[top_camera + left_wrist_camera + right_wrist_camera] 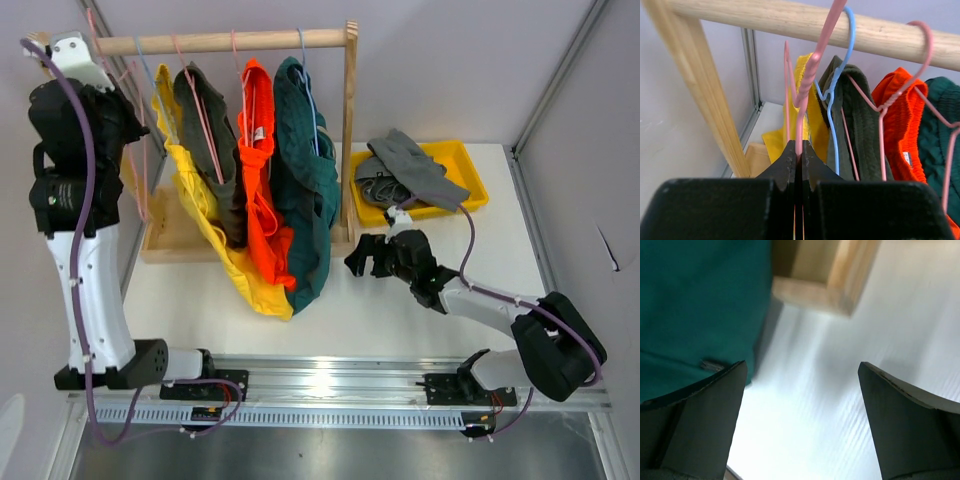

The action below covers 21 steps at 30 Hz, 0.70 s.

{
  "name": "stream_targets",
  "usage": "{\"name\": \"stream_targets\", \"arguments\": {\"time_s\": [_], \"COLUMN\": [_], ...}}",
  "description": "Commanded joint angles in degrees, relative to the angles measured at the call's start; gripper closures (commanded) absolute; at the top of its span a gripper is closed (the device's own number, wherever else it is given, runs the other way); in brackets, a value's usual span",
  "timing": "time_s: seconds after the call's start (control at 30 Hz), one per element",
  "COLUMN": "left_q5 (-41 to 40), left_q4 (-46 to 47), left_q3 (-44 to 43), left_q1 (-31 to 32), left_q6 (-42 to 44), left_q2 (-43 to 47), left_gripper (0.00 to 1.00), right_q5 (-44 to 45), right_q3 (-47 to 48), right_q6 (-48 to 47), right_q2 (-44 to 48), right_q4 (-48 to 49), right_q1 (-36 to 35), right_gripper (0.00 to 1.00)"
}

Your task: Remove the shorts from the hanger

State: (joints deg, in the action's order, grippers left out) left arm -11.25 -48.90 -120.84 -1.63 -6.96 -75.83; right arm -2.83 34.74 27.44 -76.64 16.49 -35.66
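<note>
Wooden rail (220, 42) across back of table (400, 310); yellow tray (478, 190) right of rack post.
Five pairs counted: yellow shorts (200, 200), olive shorts (215, 130), orange shorts (262, 180), teal shorts (305, 170) hung along rail; grey shorts (415, 165) heaped in tray.
Left gripper (798, 150) pinched tight on pink hanger (812, 65), left of yellow shorts.
Right gripper (800, 405) spread wide, empty, low over table beside teal shorts.

Left arm (95, 290): long white links, bulky black joint housings; small white print on the housing behind the wrist.
Right arm (480, 305): white link behind the hand, rounded black elbow.
Cables (471, 238): mauve, running along each arm.
Left fingers (785, 162): black, wedge-shaped.
Right fingers (705, 410): dark grey slabs, pale scuffed edges.
</note>
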Motion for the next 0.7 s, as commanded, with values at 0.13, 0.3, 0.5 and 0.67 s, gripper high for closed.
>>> {"name": "stream_targets", "arguments": {"time_s": [0.13,0.3,0.5,0.67], "left_q5": [5.79,7.20,10.54,11.60], "left_q4": [1.80,1.27,1.62,0.65], "left_q3": [-5.72,-7.49,-1.61,1.56], "left_q1": [-5.22,-7.69,-9.53,-11.38], "left_q6": [-1.12,-2.62,-3.75,-5.43], "left_q2": [-6.94,-11.00,-11.00,-10.48], "left_gripper": [1.00,1.00,1.00,1.00], "right_q5": [0.46,0.28,0.11,0.02], "right_q3": [-6.96,-9.25,-9.87,-9.78], "right_q6": [2.00,1.83,1.30,0.77], "right_q2": [-0.88,-0.88,-1.05,-0.44], "right_q4": [9.79,10.58,11.63,11.11], "right_q1": [-1.78,-2.84,-2.92,-2.92], "right_gripper": [0.01,0.01,0.00,0.01]}}
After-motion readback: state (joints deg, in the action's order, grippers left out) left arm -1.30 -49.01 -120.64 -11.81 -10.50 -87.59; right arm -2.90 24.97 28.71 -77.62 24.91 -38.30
